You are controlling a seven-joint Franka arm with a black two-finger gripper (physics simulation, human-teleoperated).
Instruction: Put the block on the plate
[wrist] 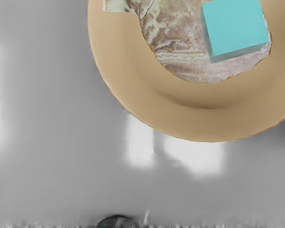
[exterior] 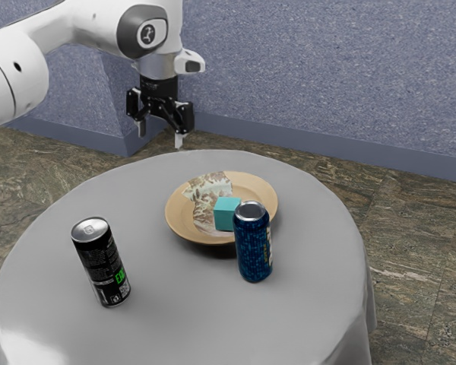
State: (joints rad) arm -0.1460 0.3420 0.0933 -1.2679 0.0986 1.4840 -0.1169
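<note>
Nearest, in the exterior view, a round gray table (exterior: 175, 323) runs out of the picture at its front edge. A black drink can with green lettering (exterior: 101, 262) stands upright toward the exterior view's left; most of its small print is too fine to read. A blue drink can (exterior: 253, 243) stands just in front of the plate, hiding part of the rim. Behind it, the tan plate (exterior: 181, 221) holds a crumpled patterned sheet (exterior: 213, 186), whose material is hard to make out. The turquoise block (exterior: 226, 208) is on the plate, over this sheet, with one lower corner hidden by the blue drink can; the wrist view cuts off its far end. At that view's edge lies a small dark shape (wrist: 116, 222) that cannot be identified. Farther back, the black gripper (exterior: 160, 135) hangs above the level of the plate, its two fingers spread apart, grasping nothing. The white arm (exterior: 99, 23) is cropped by the exterior view's edge. Beyond are a brown stone-patterned floor (exterior: 410, 281) and a speckled blue wall (exterior: 327, 76).
</note>
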